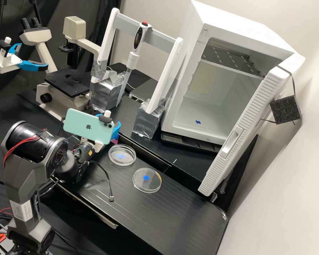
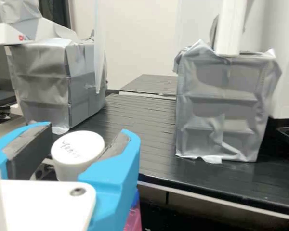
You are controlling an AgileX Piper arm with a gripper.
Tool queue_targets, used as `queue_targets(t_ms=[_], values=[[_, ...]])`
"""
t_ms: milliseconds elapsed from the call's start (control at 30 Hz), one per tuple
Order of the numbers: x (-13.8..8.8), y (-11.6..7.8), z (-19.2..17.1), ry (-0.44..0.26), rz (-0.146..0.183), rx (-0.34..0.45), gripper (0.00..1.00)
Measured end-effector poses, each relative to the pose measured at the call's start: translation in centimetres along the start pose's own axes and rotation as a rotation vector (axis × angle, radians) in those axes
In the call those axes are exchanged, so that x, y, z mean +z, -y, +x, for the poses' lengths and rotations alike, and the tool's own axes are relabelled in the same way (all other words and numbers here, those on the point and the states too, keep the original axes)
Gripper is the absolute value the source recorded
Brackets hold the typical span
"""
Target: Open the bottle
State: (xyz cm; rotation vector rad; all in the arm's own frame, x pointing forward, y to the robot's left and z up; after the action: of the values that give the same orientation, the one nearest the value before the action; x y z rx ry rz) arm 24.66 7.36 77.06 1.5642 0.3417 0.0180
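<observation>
The white cap (image 2: 77, 148) sits upright between the parted blue fingers of the end effector (image 2: 90, 130), a gap beside one, so closing should precede twisting.

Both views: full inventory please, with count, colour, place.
cap: 1, white, at gripper
item: 1, pink, below gripper, mostly hidden
dishes: 2, clear, blue-marked, on bench
cable: 1, black, beside dishes
stand: 1, white, behind dishes
pipette: 1, white, on stand
wrapped blocks: 2, silver, at stand's feet
microscope: 1, beige-black, left of stand
incubator: 1, white, right of stand
box: 1, black, on incubator's door
bench: 1, black, under dishes
phone: 1, mint, on arm
second arm: 1, white-blue, upper left
arm: 1, dark grey, front left
gripper: 1, white-blue, on arm
</observation>
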Motion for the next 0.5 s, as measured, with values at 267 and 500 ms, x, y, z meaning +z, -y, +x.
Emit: queue_targets(t_ms=[267, 500], values=[[0.16, 0.06, 0.05, 0.005, 0.000, -0.002, 0.00], [0.33, 0.06, 0.08, 0.010, -0.002, -0.004, 0.00]])
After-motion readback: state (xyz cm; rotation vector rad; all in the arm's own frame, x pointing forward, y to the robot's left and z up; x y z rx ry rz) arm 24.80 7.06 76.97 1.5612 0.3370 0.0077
